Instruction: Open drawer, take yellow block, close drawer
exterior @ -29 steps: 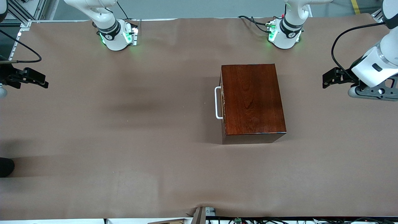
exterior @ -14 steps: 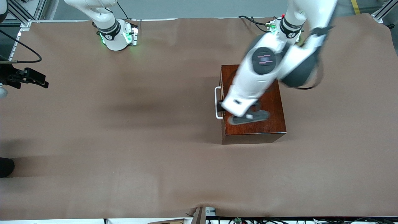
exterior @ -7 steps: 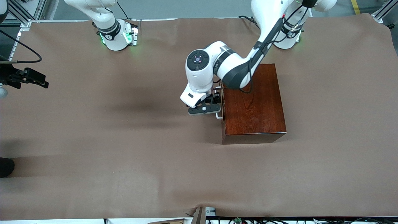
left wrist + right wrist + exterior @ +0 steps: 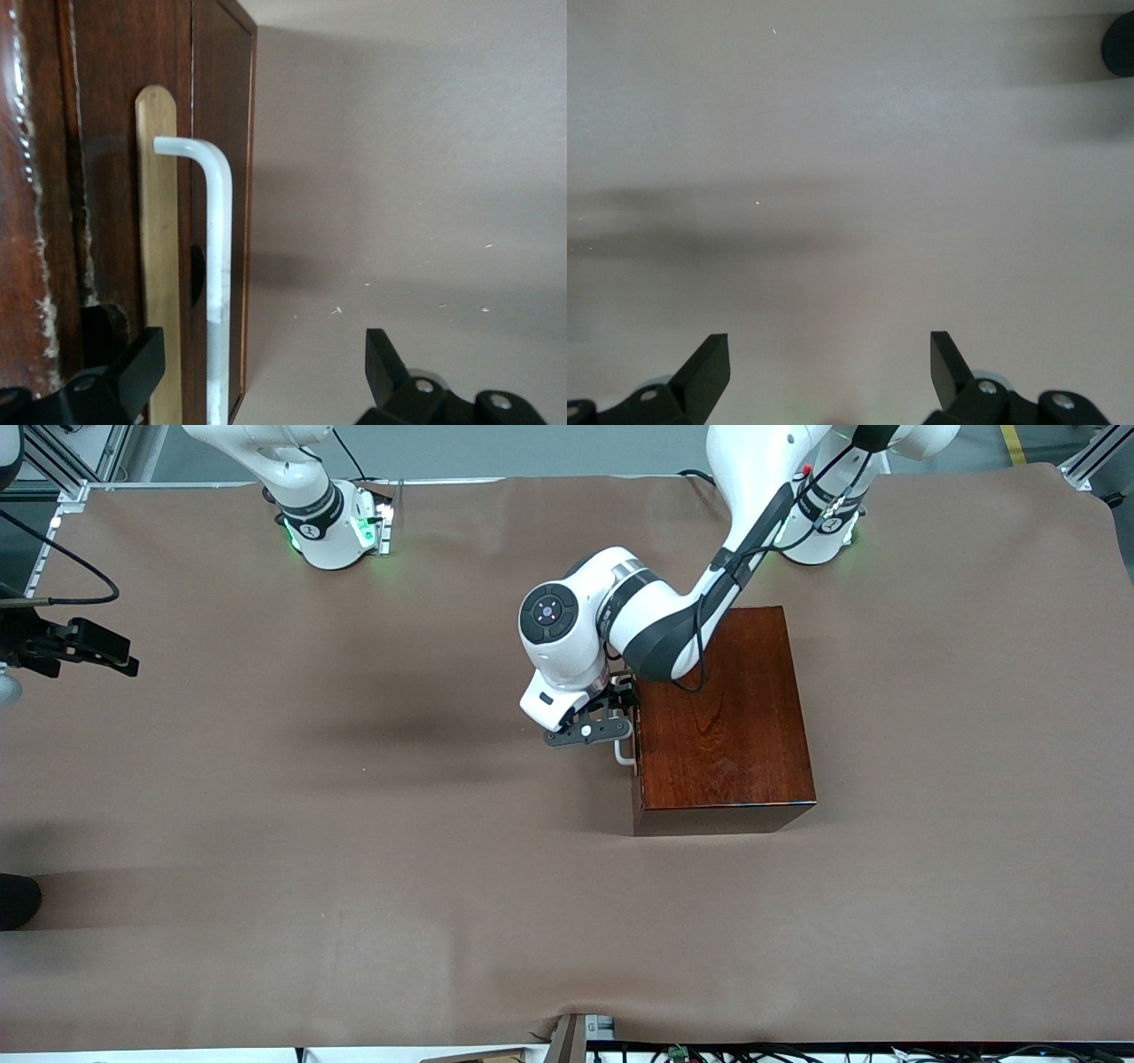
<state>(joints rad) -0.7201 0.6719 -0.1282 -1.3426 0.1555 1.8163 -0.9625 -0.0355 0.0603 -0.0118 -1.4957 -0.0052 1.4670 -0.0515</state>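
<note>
Here, a wide counter (image 4: 354, 824) covered in brown cloth carries a glossy reddish-brown wooden box (image 4: 722, 708) toward the left arm's end. The drawer (image 4: 164, 266) is shut, its dark front flush with the box, and its white U-shaped handle (image 4: 625, 755) faces the right arm's end. The left arm (image 4: 620, 615) reaches from its base down to the drawer front, and the left gripper (image 4: 611, 713) sits at the handle. The front view hides most of the handle under the wrist; only the end nearer the front camera shows. The left wrist view shows what that view cannot: the white bar (image 4: 217, 274) and a pale wooden strip on the drawer front lie between the jaws, which stand apart, not clamped on the bar. The right gripper (image 4: 84, 646) waits at the edge of the counter at the right arm's end, and the right wrist view shows its jaws wide apart over bare cloth. The yellow block is not visible in any view. Two seconds ago the left gripper hung out at the left arm's end of the counter; since half a second ago it has barely shifted, and the box has not moved.
</note>
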